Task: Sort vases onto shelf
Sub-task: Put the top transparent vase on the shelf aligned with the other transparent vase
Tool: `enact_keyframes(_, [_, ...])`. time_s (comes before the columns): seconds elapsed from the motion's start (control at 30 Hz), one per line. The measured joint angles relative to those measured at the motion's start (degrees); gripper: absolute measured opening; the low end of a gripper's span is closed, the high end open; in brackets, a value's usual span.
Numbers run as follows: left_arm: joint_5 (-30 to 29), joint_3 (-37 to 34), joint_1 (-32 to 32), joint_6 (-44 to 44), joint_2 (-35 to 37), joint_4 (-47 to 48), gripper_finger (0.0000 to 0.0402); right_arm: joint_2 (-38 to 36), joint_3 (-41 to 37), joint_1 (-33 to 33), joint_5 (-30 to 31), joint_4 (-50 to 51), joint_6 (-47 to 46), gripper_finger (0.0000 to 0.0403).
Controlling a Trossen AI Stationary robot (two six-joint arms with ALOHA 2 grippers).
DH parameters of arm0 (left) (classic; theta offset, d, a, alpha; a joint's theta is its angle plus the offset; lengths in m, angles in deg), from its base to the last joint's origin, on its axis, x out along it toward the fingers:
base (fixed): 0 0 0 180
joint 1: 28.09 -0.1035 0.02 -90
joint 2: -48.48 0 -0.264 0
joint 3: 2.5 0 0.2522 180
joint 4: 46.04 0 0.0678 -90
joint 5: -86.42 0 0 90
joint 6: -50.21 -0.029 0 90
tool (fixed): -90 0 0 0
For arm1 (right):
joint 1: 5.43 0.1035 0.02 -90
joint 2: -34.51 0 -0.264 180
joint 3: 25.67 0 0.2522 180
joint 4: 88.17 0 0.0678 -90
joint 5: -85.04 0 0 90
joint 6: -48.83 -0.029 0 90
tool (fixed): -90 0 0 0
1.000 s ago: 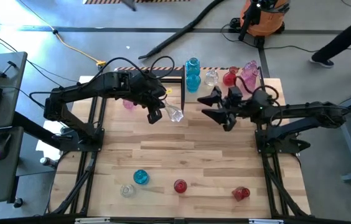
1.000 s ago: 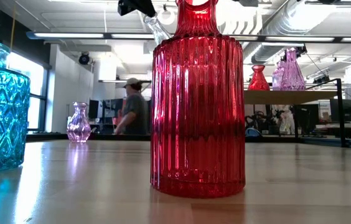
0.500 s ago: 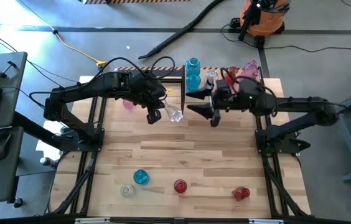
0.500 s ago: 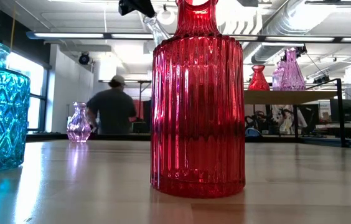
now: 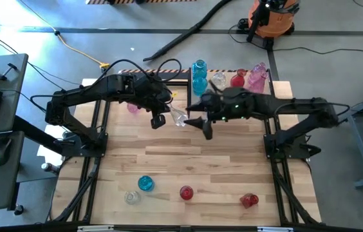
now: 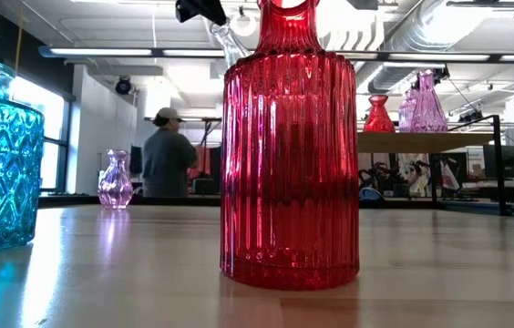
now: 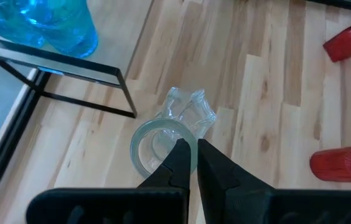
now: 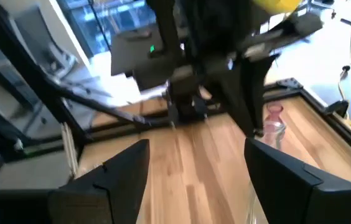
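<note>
A clear glass vase [image 5: 180, 118] hangs off the table from my left gripper [image 5: 163, 116], which is shut on it; the low view shows the pair at its top edge [image 6: 228, 35]. My right gripper [image 5: 199, 120] is open and stands just to the right of that vase, touching nothing. Its own view shows its fingers spread wide [image 8: 197, 186]. Blue [image 5: 199, 75], clear [image 5: 217, 80], red [image 5: 237, 80] and pink [image 5: 257, 76] vases stand on the shelf [image 6: 403, 141] at the far edge. Another pink vase [image 5: 132, 108] stands on the table behind my left arm. My left gripper holds the clear vase by the rim of its mouth [image 7: 190, 140], one finger inside [image 7: 178, 160] and one outside. The fingers come from above, slanting down. The vase is lifted clear and hangs tilted below them, its body [image 7: 191, 112] pointing away from the wrist.
Near the front edge stand a blue vase [image 5: 145, 183], a clear one [image 5: 130, 196] and a red ribbed one [image 5: 186, 192]; another red one [image 5: 249, 200] lies on its side. A bare black frame [image 5: 183, 82] stands left of the shelf. A person [image 6: 166, 155] stands beyond the table.
My right gripper has travelled toward the table's left, from beside the shelf to close by the clear vase held by my left gripper, staying open. The held vase has kept its place. The person in the room behind has walked about.
</note>
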Motion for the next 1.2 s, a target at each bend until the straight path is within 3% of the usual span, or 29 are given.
enact_keyframes(0.43, [2.4, 0.0, 1.5, -1.9, 0.0, -0.2, 0.0001, 7.5, 0.0, 1.3, 13.1, -0.5, 2.8, 0.0247])
enact_keyframes(1.2, [2.4, 0.0, 5.0, -1.9, 0.0, -3.0, 0.0001, 12.6, 0.0, 1.3, 13.0, -3.9, -1.1, 0.0247])
